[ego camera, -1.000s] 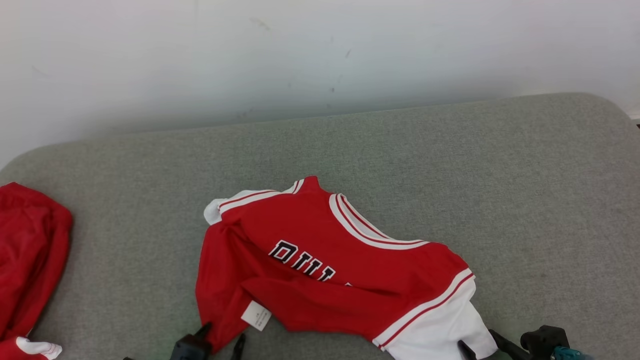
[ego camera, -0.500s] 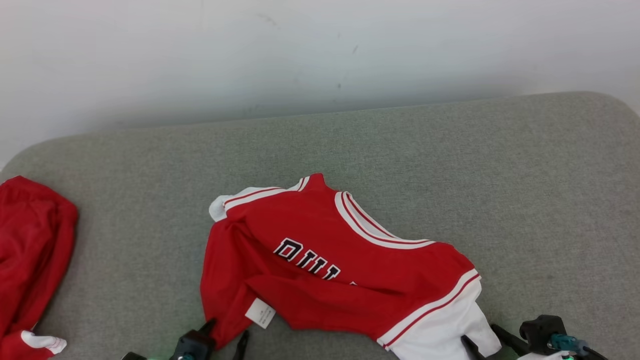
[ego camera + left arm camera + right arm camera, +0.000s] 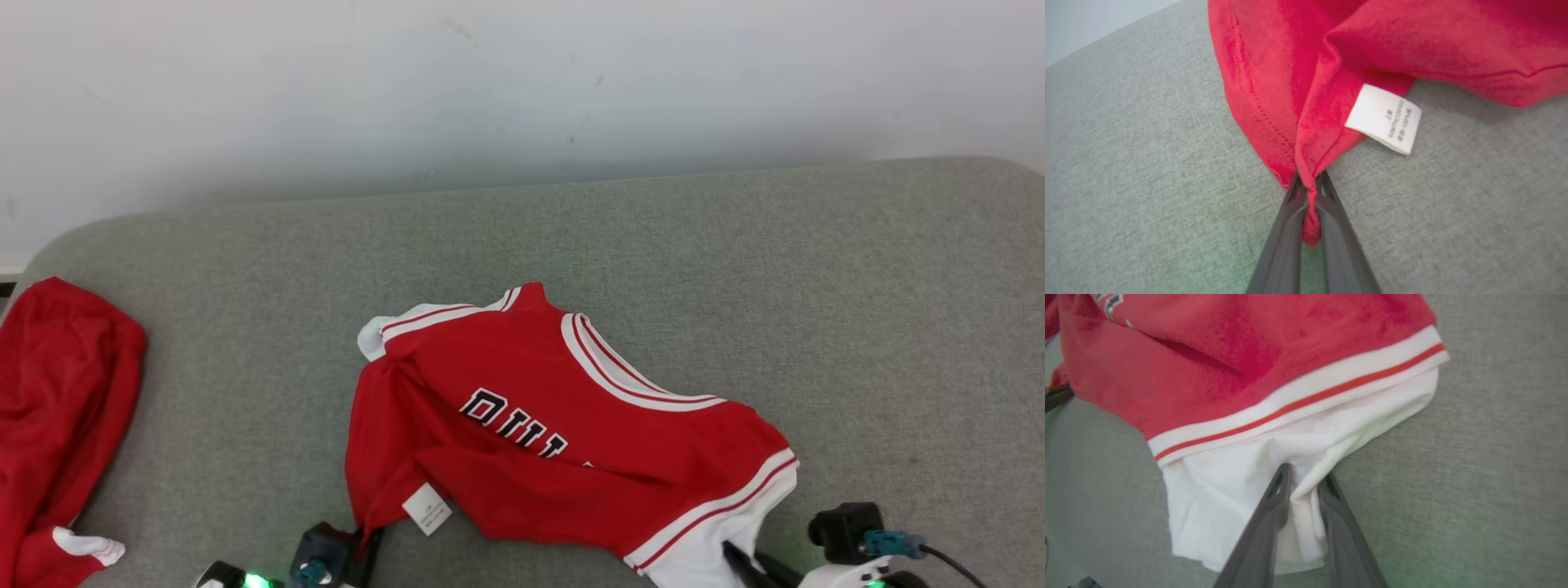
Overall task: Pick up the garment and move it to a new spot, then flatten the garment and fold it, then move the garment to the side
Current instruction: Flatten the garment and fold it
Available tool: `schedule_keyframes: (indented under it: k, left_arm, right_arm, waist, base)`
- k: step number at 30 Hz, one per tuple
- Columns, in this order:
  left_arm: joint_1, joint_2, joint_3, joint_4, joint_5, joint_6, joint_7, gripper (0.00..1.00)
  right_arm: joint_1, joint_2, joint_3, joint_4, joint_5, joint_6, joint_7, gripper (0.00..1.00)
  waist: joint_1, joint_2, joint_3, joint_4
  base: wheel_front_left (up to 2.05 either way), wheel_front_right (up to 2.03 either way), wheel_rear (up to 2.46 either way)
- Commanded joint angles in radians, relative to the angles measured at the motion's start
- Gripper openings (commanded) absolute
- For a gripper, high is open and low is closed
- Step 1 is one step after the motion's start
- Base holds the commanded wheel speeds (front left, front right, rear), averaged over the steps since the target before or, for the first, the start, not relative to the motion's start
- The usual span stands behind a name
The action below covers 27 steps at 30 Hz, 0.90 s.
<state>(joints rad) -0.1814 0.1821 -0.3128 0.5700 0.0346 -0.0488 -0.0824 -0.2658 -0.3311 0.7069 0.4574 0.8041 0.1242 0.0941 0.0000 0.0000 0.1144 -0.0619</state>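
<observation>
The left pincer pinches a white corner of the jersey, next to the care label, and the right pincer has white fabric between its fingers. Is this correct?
No. The left pincer pinches a red corner of the jersey, not a white one, as the left wrist view shows. It is next to the care label, and the right pincer has white fabric between its fingers.
</observation>
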Motion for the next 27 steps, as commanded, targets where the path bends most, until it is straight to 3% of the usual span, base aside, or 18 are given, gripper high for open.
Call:
schedule_keyframes:
  k: [1, 7, 12, 22, 27]
  left_arm:
    - [0.034, 0.006, 0.0, 0.053, -0.019, -0.001, 0.013, 0.0]
    - [0.036, 0.004, 0.03, 0.018, -0.065, -0.009, -0.018, 0.0]
    - [0.063, 0.016, 0.06, -0.123, -0.123, -0.023, -0.006, 0.0]
    - [0.143, 0.068, 0.086, -0.641, -0.33, -0.071, 0.188, 0.0]
    - [0.12, 0.145, 0.1, -0.937, -0.44, -0.077, 0.351, 0.0]
  right_arm:
    - [0.019, 0.019, 0.017, -0.012, 0.032, 0.009, -0.003, 0.0]
    - [0.02, -0.01, -0.022, -0.104, 0.148, 0.006, -0.054, 0.0]
    - [0.04, -0.073, -0.073, -0.228, 0.25, 0.006, -0.085, 0.0]
    - [0.092, -0.231, -0.285, -0.592, 0.434, 0.006, -0.138, 0.0]
    - [0.121, -0.3, -0.47, -0.775, 0.499, 0.006, -0.18, 0.0]
  waist:
    - [0.0, 0.0, -0.009, -0.002]
    - [0.0, 0.0, -0.037, -0.011]
    - [0.0, 0.0, -0.076, -0.013]
    - [0.0, 0.0, -0.143, -0.014]
    - [0.0, 0.0, -0.151, -0.02]
  base:
    - [0.0, 0.0, 0.0]
    - [0.0, 0.0, 0.0]
    - [0.0, 0.0, 0.0]
    - [0.0, 0.0, 0.0]
    - [0.0, 0.0, 0.0]
